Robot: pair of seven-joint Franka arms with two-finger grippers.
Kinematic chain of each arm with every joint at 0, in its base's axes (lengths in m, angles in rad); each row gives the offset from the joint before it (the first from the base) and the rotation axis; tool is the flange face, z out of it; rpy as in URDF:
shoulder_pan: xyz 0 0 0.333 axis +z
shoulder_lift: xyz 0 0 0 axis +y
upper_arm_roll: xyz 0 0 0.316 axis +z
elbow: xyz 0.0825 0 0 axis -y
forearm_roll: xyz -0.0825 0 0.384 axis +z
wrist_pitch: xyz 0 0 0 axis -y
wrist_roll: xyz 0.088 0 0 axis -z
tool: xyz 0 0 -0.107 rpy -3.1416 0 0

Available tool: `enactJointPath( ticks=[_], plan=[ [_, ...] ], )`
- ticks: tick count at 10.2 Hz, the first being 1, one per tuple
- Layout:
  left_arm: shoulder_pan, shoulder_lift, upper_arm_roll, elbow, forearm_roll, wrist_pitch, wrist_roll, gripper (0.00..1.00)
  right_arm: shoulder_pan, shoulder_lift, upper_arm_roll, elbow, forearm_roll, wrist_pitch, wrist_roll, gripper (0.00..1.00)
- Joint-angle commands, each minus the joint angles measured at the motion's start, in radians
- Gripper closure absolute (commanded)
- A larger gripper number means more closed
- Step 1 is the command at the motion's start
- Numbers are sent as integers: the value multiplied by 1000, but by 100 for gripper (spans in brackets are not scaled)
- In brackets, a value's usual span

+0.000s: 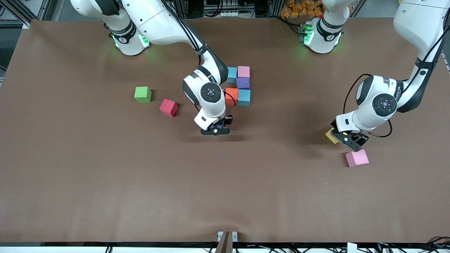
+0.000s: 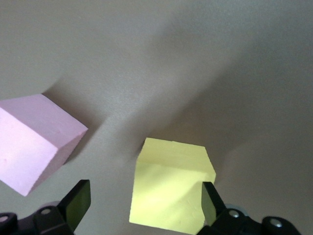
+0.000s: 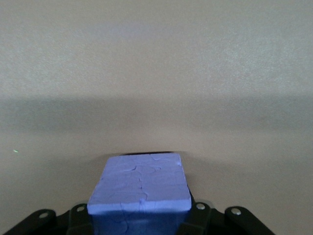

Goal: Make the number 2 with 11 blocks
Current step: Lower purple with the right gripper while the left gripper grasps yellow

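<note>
The started number 2 [image 1: 239,86] sits a little above the centre of the front view: a light blue block [image 1: 232,73] and a pink block [image 1: 243,71] side by side in the row nearest the robot bases, a purple block [image 1: 243,83] just below the pink one, then an orange block [image 1: 231,95] and a second light blue block [image 1: 244,97] touching each other in the lowest row so far. The right arm's wrist covers part of this cluster.

Just below it in the frame, the right gripper [image 1: 218,127] hangs above bare table, its fingers pinching a purple cube [image 3: 140,188] that fills the lower middle of the right wrist view.

To the left in the front view lie a red block [image 1: 168,107], turned askew, and farther left a green cube [image 1: 142,94], both well apart from the cluster.

At the right of the front view, the left gripper [image 1: 351,137] hangs with its fingers [image 2: 78,199] spread wide above a yellow block [image 2: 168,188]. A second pink block [image 1: 357,157] lies just beside it, lower in the frame.
</note>
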Motion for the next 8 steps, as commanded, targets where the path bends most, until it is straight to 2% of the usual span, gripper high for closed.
enactJointPath(
  ticks=[1, 8],
  plan=[
    [15, -18, -23, -22, 5, 0, 18, 0, 20, -30, -10, -40, 13, -1, 13, 45],
    [17, -11, -25, -32, 5, 0, 25, 0, 34, -48, -10, -75, 13, -1, 13, 45]
  ],
)
